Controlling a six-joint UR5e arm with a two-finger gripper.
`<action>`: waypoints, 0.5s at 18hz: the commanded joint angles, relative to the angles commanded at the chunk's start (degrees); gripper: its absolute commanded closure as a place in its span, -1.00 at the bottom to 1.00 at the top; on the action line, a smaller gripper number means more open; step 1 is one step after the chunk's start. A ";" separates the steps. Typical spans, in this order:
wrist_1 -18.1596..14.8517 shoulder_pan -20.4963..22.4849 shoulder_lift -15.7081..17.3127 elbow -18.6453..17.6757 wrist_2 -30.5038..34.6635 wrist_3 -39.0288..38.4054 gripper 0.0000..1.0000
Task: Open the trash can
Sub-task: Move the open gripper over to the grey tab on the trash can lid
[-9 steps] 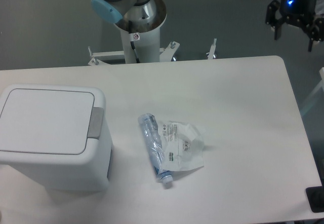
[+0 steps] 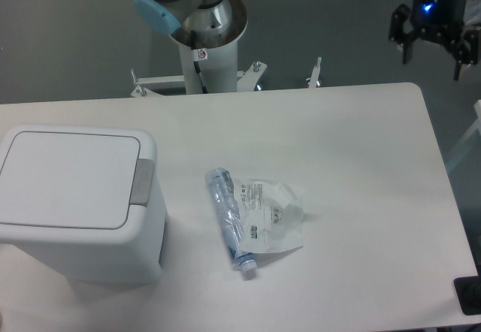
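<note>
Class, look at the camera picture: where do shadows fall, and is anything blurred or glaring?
Camera view: light is soft and even; the trash can casts a faint shadow on the table at its base; the gripper looks slightly soft; the bag shows small highlights.

Soft, even, rather cool light fills the scene, and the white table [image 2: 338, 159] reads bright without hard glare. The trash can [image 2: 79, 204] casts only a faint shadow toward 4 o'clock. A small blue lamp glows on the gripper [image 2: 431, 55] at 1 o'clock. The picture is slightly soft and grainy overall, with the dark floor at 12 o'clock dim.
</note>
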 joint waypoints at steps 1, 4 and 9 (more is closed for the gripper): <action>0.00 -0.53 0.26 0.09 -1.76 -3.43 -1.00; -0.26 -2.46 1.58 0.09 -3.97 -11.26 -1.00; 0.52 -11.94 2.20 0.61 -5.20 -37.16 -1.00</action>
